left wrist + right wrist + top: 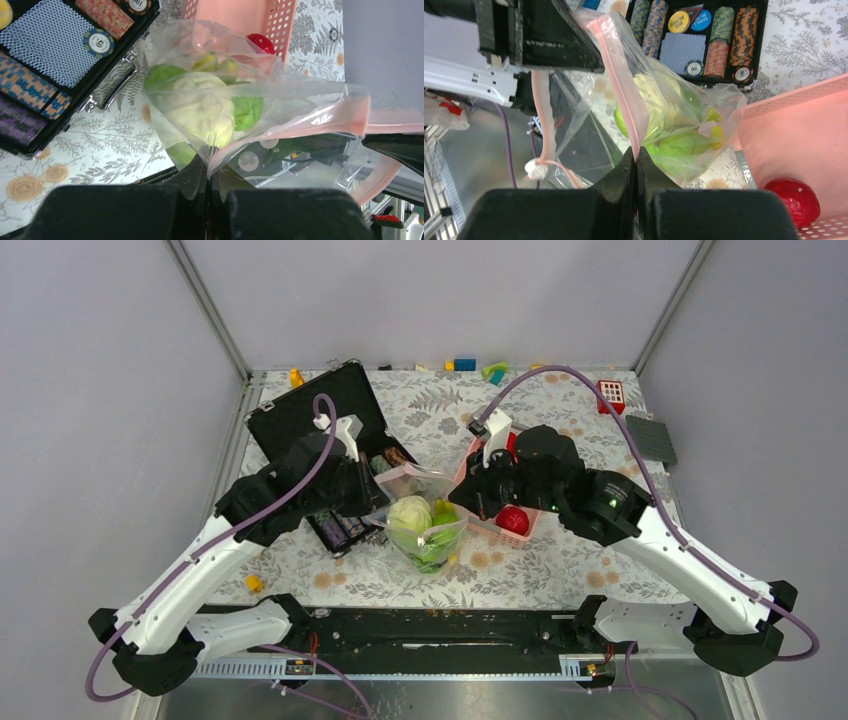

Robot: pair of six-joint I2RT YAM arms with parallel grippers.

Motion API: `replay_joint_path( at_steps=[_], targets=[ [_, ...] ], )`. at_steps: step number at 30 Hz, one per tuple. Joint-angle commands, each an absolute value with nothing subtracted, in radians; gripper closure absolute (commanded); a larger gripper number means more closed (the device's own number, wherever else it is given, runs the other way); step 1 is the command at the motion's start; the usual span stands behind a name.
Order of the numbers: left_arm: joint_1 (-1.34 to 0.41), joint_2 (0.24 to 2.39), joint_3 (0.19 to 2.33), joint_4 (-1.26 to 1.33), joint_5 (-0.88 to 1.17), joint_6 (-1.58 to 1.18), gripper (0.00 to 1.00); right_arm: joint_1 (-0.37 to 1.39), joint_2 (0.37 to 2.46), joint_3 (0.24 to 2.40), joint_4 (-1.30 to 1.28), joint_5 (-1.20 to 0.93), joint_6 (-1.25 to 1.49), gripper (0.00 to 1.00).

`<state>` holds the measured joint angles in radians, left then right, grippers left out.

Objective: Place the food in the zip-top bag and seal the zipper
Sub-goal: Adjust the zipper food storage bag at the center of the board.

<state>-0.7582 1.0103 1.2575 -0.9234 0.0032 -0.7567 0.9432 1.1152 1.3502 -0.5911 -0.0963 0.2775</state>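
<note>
The clear zip-top bag (425, 525) hangs between both grippers above the table. It holds a pale green cabbage (409, 512), green round fruits (432, 550) and a yellow piece (444, 510). My left gripper (211, 167) is shut on the bag's mouth edge at one end. My right gripper (635, 156) is shut on the pinkish zipper strip (621, 85) at the other end. The cabbage (205, 107) and green fruits (247, 110) show through the plastic. A red apple (512, 519) lies in the pink basket (497, 532); it also shows in the right wrist view (794, 197).
An open black poker-chip case (320, 430) with chips and cards lies at the left, close behind the bag. Toy blocks (465, 365) line the back edge. A red block (610, 392) and a grey plate (652, 438) sit far right. A small yellow piece (254, 583) lies front left.
</note>
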Motion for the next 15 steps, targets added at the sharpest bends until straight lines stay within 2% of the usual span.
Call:
replay_joint_path(
  at_steps=[1,4,11,15],
  targets=[
    [-0.76,0.993,1.351,-1.037,-0.028,-0.735,1.0,0.94,1.084,1.398,-0.652,-0.146,0.231,1.0],
    [-0.759,1.007,1.357,-1.104,-0.053,-0.736,1.0,0.941,1.078,1.368,-0.647,-0.108,0.233,0.99],
    [-0.76,1.027,1.318,-1.08,-0.034,-0.734,1.0,0.941,1.102,1.314,-0.592,-0.085,0.255,0.97],
    [-0.76,1.04,1.309,-1.064,-0.028,-0.726,1.0,0.94,1.115,1.311,-0.592,-0.056,0.24,0.8]
  ],
)
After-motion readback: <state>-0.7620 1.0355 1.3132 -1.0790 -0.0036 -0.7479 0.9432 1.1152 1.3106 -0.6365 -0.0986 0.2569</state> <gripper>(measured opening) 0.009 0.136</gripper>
